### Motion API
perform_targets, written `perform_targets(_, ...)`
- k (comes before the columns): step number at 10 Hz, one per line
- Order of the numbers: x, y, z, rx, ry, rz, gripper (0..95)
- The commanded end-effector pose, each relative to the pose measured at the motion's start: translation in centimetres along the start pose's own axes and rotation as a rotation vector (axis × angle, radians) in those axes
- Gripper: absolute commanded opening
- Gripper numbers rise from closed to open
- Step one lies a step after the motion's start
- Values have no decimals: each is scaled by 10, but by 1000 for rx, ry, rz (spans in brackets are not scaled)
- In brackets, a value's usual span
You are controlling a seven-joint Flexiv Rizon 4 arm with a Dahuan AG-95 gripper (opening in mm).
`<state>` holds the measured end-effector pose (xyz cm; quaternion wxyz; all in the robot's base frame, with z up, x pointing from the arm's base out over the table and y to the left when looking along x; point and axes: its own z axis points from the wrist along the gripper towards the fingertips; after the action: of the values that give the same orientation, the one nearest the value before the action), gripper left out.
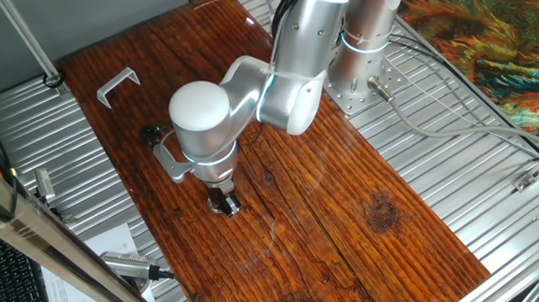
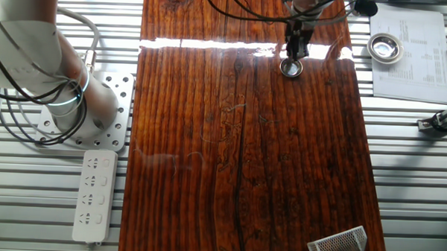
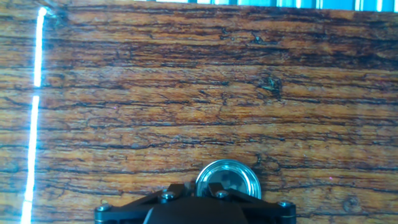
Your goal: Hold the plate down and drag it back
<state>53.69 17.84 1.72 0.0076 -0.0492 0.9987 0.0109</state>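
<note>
Open board around the gripper, clutter only at the edges

The wooden tabletop lies bare across its middle, leaving a wide lane beside the gripper, which stands on the plate near one end. A grey metal bracket sits at one far corner, well apart. A small black knob sits on the arm's wrist. The arm's base stands just beyond one long edge.
</note>
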Motion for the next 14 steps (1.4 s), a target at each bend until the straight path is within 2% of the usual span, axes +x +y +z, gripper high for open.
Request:
perform_targets(1,-3,0,-7,5,11,0,380)
perform_targets(3,-9,-2,-18,10,20,-3,380)
perform_targets(4,-12,-6,-23,11,20,-6,190)
perform_targets(5,-15,-9,-27,11,19,-8,190)
perform_targets(6,-17,-13,-31,12,16,-10,0)
perform_targets(7,-20,-19,-37,13,21,-29,0)
perform_targets(9,-20,-18,-41,12,30,-25,0)
perform_targets(13,-23,-18,-48,11,17,0,0)
perform_targets(14,-22,-18,-55,13,17,4,0)
